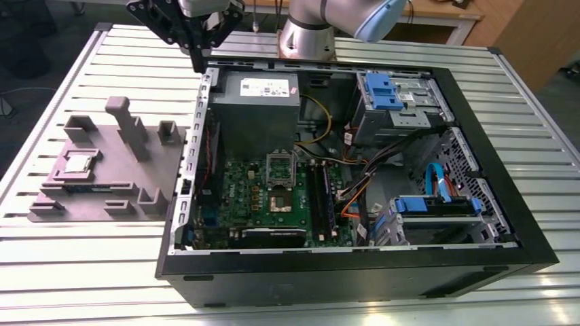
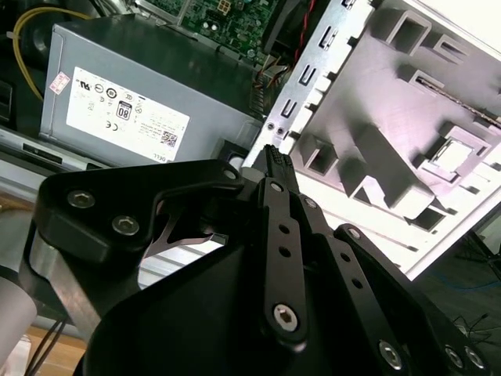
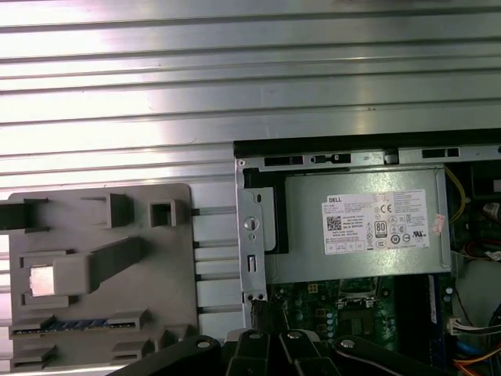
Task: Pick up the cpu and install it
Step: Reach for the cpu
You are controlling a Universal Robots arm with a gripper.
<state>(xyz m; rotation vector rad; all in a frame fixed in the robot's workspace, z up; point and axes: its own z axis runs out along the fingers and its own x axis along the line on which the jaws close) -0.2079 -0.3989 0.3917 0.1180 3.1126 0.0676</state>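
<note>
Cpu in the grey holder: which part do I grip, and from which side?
Probably two opposite edges of the cpu, coming straight down from above: it lies flat in a shallow pocket of the holder, so only its thin rim offers purchase.

Bright even light, glare on slatted metal table [image 3: 235, 78], washed-out grey fixture [image 2: 376, 86], shadowed computer case [image 1: 363, 275]

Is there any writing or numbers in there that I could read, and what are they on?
On the white label of the grey metal box: rows of print and round marks, too small to quote reliably.
On the green motherboard: tiny markings, unreadable.
On the cpu in the grey holder: nothing legible.
</note>
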